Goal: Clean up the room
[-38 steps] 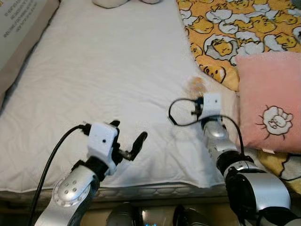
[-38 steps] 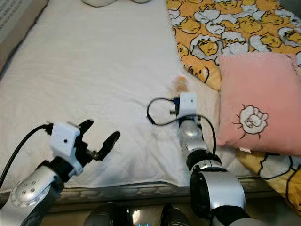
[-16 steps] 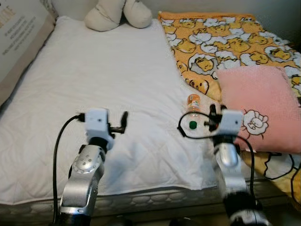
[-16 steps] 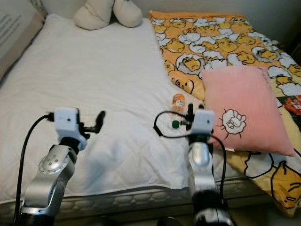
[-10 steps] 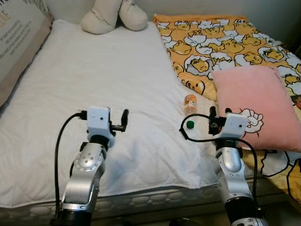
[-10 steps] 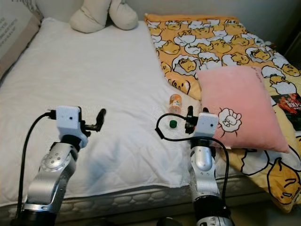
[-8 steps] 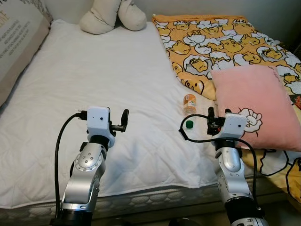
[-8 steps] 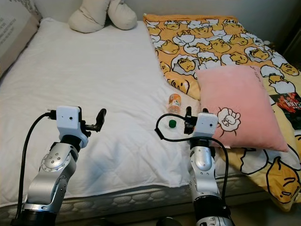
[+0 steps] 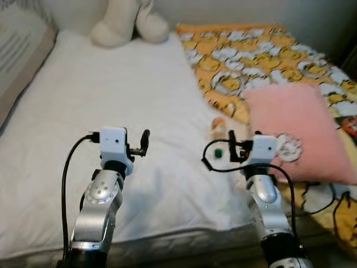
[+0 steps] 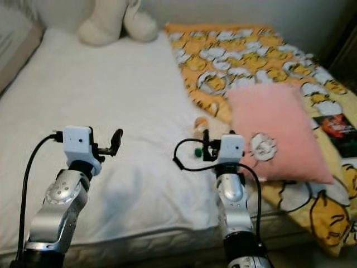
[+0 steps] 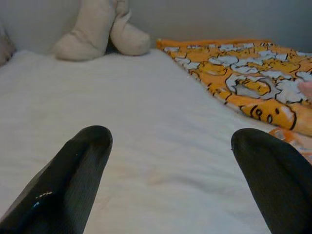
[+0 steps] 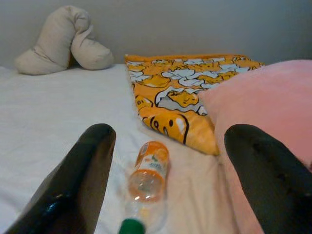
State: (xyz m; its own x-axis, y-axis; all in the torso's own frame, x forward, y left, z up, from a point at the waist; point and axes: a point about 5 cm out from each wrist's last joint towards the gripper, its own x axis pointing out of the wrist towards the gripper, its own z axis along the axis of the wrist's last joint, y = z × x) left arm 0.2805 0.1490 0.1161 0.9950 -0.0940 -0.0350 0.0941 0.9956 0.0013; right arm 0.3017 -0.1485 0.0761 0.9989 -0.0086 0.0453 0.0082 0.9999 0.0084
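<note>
On the bed (image 9: 139,84), near its front edge, one bottle (image 12: 147,185) lies on its side just beside the pink pillow (image 9: 295,131) and the folded edge of the duck blanket (image 10: 251,53); clear plastic, orange label, green cap (image 12: 131,227) pointing toward the robot. Right tool (image 12: 168,183) is held level in the air, short of it and to its right, w/ fingers (image 12: 85,180) spread wide, bottle apart from them, not touching. Left tool (image 11: 170,185) also spread wide, holding nothing, raised over bare white sheet near the front edge. Wide open sheet stretches from the left tool to the bed's head. Count: 1 bottle, 1 pink pillow, 1 blanket, 1 beige plush toy (image 9: 128,22) at the head, 1 grey-beige pillow (image 9: 19,53) along the left edge. Head views are blurred.
</note>
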